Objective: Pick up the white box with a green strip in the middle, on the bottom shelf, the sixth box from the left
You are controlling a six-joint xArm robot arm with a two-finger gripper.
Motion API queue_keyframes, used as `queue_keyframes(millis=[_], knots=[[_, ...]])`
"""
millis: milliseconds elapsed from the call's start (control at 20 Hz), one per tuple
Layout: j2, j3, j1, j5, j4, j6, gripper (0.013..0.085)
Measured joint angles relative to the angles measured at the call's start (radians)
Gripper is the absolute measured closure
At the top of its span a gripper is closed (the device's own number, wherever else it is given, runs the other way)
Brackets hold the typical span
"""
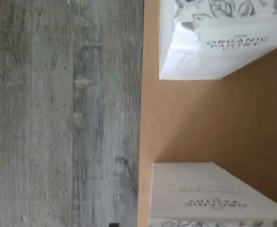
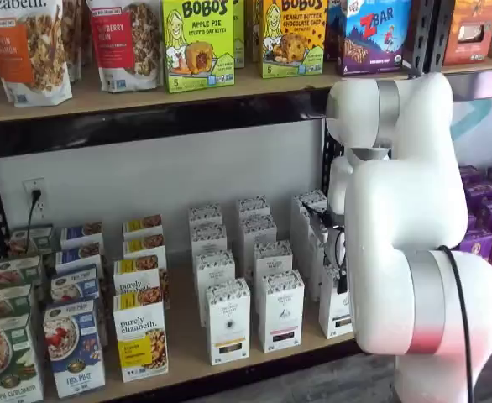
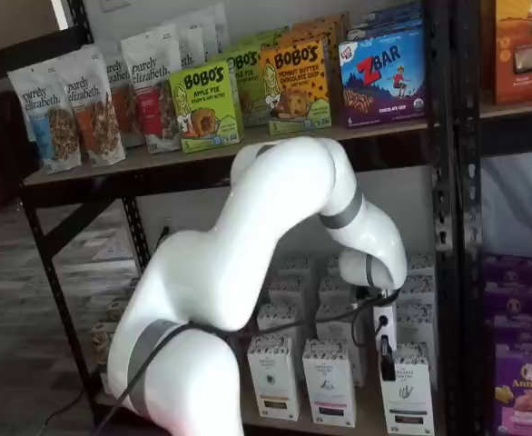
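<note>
Gripper (image 3: 387, 367): white body with black fingers, hanging at the end of my glossy white arm (image 3: 275, 209), low before the white cartons. The fingers show side-on, so no gap can be read from that angle. They stand spread to their widest, and I see no box between them.

White box (image 3: 408, 394): tall, narrow matte carton with a speckled band at its top and a rectangular face. It stands upright at the front of the bottom shelf (image 2: 179, 353), at about five o'clock from the gripper and just beside it. In a shelf view the same white box (image 2: 334, 312) is half hidden by the arm, with its neighbour, the pink-strip carton (image 2: 280, 309), at nine o'clock of it.

Bottom shelf: smooth light-tan board.

Wrist view: bare tan board (image 1: 200, 123) lies between two white cartons, one printed carton (image 1: 223, 45) reading "THE ORGANIC PANTRY". Beyond the board's straight edge is grey wood-grain floor (image 1: 58, 118), streaked and matte.
</note>
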Motion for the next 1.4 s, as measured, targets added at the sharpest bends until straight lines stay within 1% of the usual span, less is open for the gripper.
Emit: queue_keyframes(millis=[150,200,300,350,400,450,500,650,850,900,950,1050,1100,1150,1200,1250,1400], knots=[[0.009,-0.001,0.001,-0.019,-0.049,0.043,0.0130],[0.010,-0.002,0.001,-0.020,-0.055,0.048,0.0130],[0.016,-0.003,0.001,-0.026,-0.072,0.063,0.0210],[0.017,-0.003,0.000,-0.028,-0.071,0.061,0.0210],[0.019,-0.004,0.000,-0.030,-0.068,0.059,0.0250],[0.019,-0.004,0.000,-0.030,-0.065,0.056,0.0250],[0.020,-0.004,-0.001,-0.030,-0.062,0.053,0.0290],[0.019,0.003,-0.002,-0.043,-0.061,0.051,0.0290],[0.015,0.002,-0.003,-0.037,-0.054,0.044,0.0290],[0.014,0.001,-0.003,-0.035,-0.056,0.045,0.0330],[0.013,0.002,-0.003,-0.034,-0.058,0.048,0.0330],[0.010,0.004,-0.003,-0.032,-0.060,0.049,0.0410],[0.008,0.006,-0.003,-0.031,-0.060,0.048,0.0410],[0.006,0.008,-0.003,-0.029,-0.057,0.046,0.0450],[0.003,0.010,-0.004,-0.029,-0.055,0.044,0.0450],[-0.001,0.016,-0.004,-0.032,-0.054,0.043,0.0490],[-0.019,0.047,-0.005,-0.049,-0.069,0.055,0.0490]])
